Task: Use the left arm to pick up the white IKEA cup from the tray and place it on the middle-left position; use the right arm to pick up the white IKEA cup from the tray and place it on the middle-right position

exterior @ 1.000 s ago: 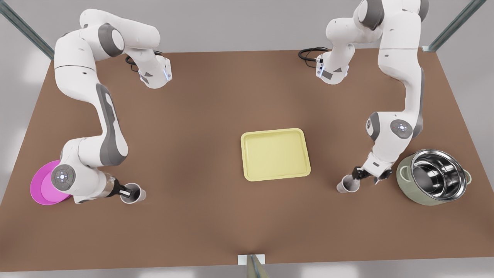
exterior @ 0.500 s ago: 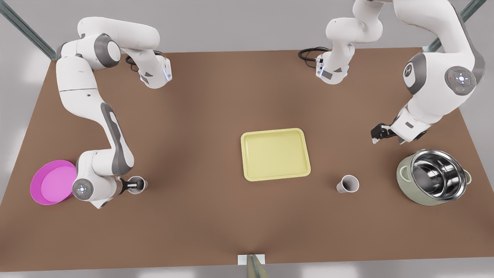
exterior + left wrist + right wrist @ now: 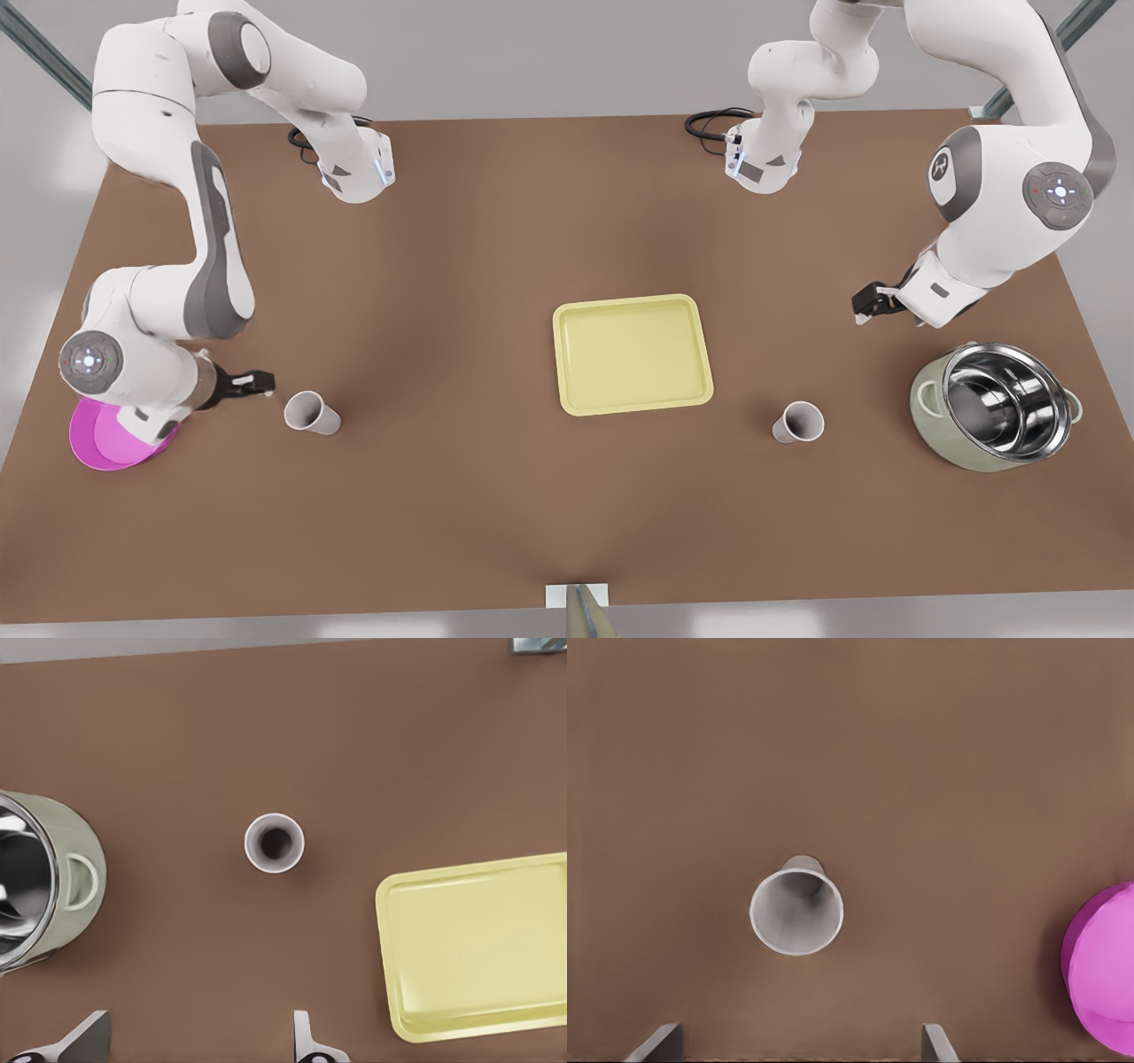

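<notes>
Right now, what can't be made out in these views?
- Pink dish: in the front view, partly under the right arm; in the right wrist view, cut by the frame edge.
- Pot and tray: in the left wrist view, both cut by frame edges.
- Left hand and right hand: in the wrist views the fingers are apart, and all but the tips are cut off by the frame edge.

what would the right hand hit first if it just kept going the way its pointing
Most likely the cup, which sits centred ahead of the open right hand; depth is unclear.
</notes>
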